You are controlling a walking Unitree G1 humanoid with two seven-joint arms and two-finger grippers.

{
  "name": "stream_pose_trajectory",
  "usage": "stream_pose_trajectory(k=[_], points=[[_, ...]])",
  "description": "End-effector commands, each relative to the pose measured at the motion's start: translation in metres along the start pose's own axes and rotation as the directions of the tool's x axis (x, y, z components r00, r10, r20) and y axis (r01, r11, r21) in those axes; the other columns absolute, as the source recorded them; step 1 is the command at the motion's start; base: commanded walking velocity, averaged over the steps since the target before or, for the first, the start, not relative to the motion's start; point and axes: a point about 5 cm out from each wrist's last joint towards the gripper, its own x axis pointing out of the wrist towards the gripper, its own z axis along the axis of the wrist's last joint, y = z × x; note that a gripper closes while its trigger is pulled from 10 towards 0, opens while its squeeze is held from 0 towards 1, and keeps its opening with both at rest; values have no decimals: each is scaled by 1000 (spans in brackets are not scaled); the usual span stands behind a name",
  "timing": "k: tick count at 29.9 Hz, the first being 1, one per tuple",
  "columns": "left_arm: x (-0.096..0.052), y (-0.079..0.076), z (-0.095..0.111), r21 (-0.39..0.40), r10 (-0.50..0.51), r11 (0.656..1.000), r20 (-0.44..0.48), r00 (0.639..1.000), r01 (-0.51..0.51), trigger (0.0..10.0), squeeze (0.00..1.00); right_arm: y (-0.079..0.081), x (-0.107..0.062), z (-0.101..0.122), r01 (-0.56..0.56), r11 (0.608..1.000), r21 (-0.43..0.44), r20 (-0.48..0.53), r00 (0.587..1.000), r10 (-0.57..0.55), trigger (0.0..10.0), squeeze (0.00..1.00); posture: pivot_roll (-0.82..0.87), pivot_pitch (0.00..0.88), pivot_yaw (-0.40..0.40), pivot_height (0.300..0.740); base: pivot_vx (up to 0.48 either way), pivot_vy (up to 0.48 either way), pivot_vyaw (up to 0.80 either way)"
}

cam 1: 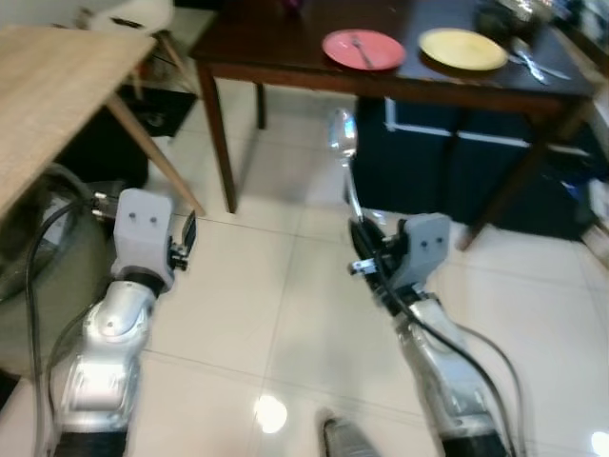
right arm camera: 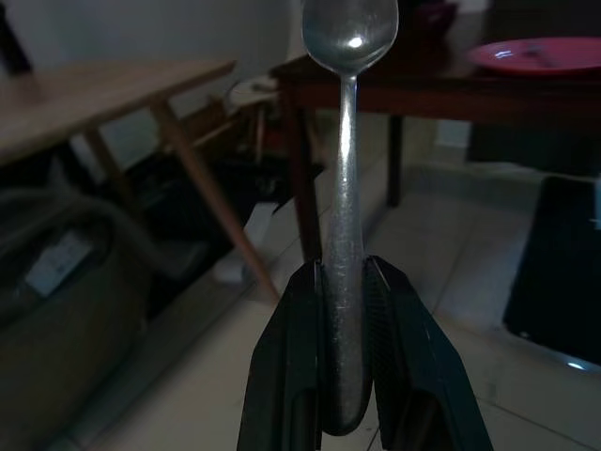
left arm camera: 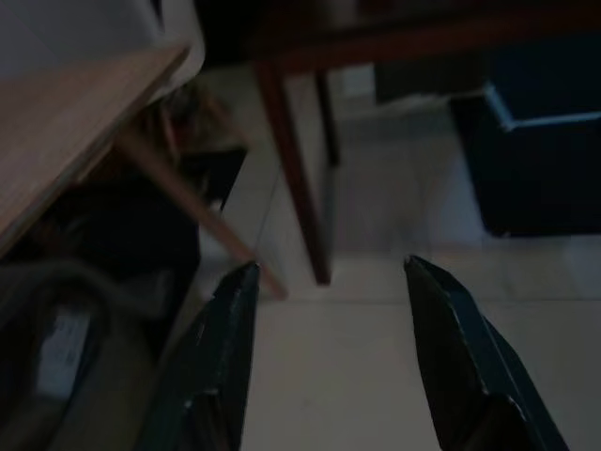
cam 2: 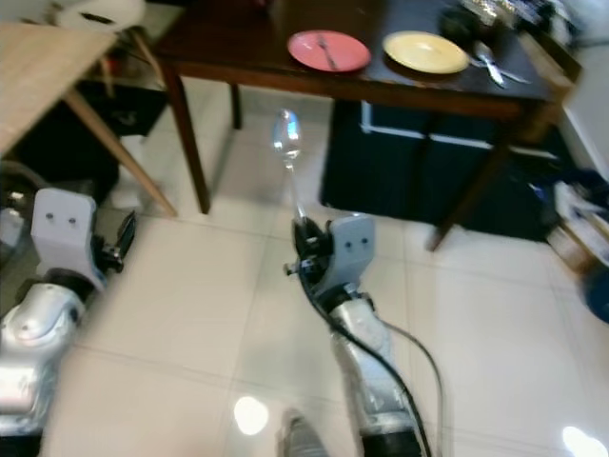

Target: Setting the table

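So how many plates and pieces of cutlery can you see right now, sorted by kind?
Plates: 2, a round red plate and a round yellow plate.
Spoons: 1, a shiny metal spoon held in the right tool.
Forks: 1, on the red plate.
Blurred cutlery beside the yellow plate: cannot count.
Total: at least 5.

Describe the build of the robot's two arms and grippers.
Both arms are shiny silver with rounded segments, each ending in a pale grey boxy wrist block. Black cables run along them. The left gripper and right gripper each have two long black fingers.
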Motion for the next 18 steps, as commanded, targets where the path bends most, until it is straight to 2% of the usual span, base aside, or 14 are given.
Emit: stream_pose_trajectory(k=[1, 6, 8, 18], points=[[-8, 9, -11, 10, 30, 1000, -43, 999, -30, 10000, 0, 11, 1, -1, -34, 999, 17, 6, 999, 34, 10000, 0, -52, 25, 56, 740, 0, 0, 794], [-7, 9, -11, 11, 33, 999, -42, 999, -33, 10000, 0, 14, 1, 0, -65, 998, 18, 5, 998, 65, 10000, 0, -52, 25, 56, 740, 0, 0, 794], [-7, 10, -10, 12, 41, 999, -40, 998, -41, 10000, 0, 19, 0, 0, -109, 994, 31, 6, 994, 109, 10000, 0, -52, 25, 56, 740, 0, 0, 794], [-6, 10, -9, 17, 58, 998, -41, 997, -58, 10000, 0, 23, 1, 2, -141, 989, 41, 15, 990, 141, 10000, 0, -48, 18, 56, 740, 0, 0, 794]])
